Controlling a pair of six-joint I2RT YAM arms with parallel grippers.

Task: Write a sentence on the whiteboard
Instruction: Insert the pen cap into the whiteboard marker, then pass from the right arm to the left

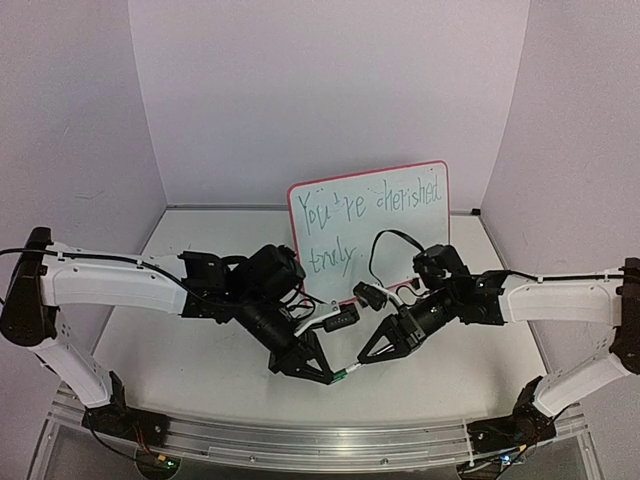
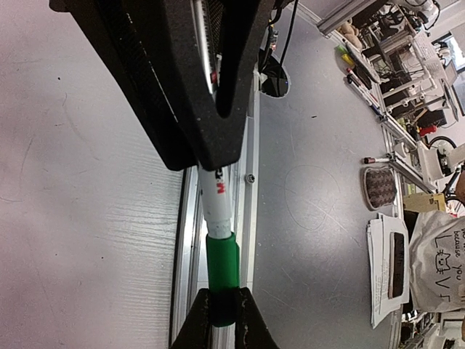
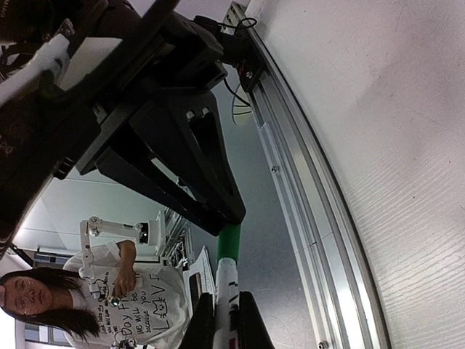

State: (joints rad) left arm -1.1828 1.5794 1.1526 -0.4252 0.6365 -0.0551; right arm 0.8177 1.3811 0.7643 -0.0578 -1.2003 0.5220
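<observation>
Fingers (image 2: 196, 327) clamped — left gripper (image 2: 220, 309) on green cap (image 2: 221, 262), right gripper (image 3: 224, 316) on marker barrel (image 2: 216, 200); sentence (image 1: 365, 205) sits on whiteboard (image 1: 420, 228) propped behind them — I read recapping, next needs a straight axial push.

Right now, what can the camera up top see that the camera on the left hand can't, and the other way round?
Only the top view shows the whiteboard standing at the back with its green sentence, and both whole arms. Only the left wrist view shows the red print on the marker, plus the floor and clutter past the table edge. Both show the left gripper shut on the green cap and the right gripper shut on the marker's white barrel.
</observation>
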